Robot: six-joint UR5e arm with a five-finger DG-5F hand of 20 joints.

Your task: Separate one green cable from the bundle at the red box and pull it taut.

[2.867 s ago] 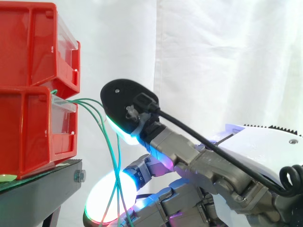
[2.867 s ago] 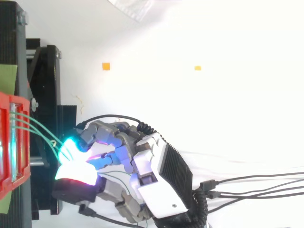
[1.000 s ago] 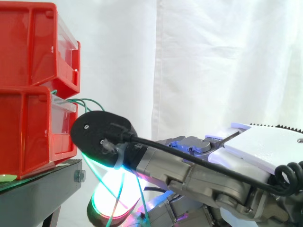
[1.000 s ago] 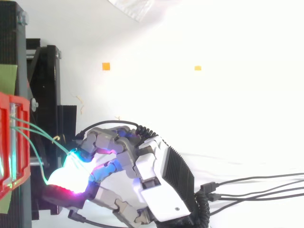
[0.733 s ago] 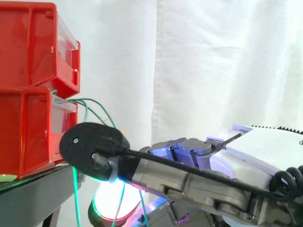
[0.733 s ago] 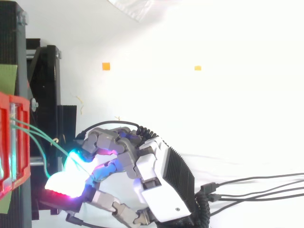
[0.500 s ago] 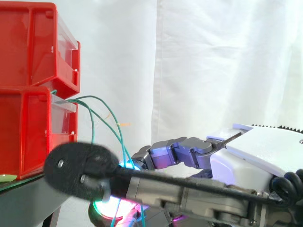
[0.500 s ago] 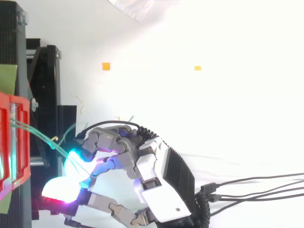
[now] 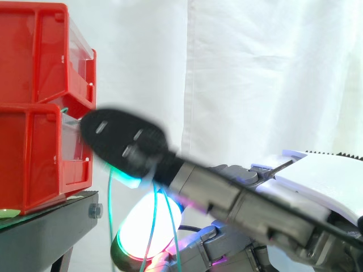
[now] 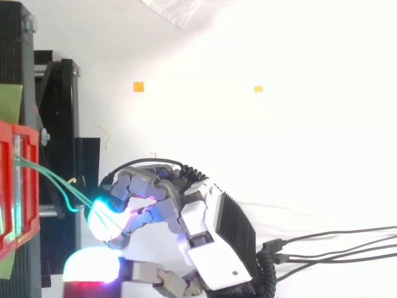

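The cables (image 9: 110,204) leave the lower bin's (image 9: 34,153) front edge and hang slack and close together past the stand's (image 9: 51,226) edge; none is taut. Since half a second ago the hand (image 10: 205,223) has swung its dark upper part up before the bin, so separation looks unfinished. Whether it grips a strand I cannot tell.

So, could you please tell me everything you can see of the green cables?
The green cables are thin, smooth-looking strands. From above, they leave the front of the lower red bin close together and cross the gap to the robot hand, meeting it at its cyan-glowing end; one bows out in a slack loop on the way. In the side view they hang in near-vertical lines below the hand, before the white curtain.
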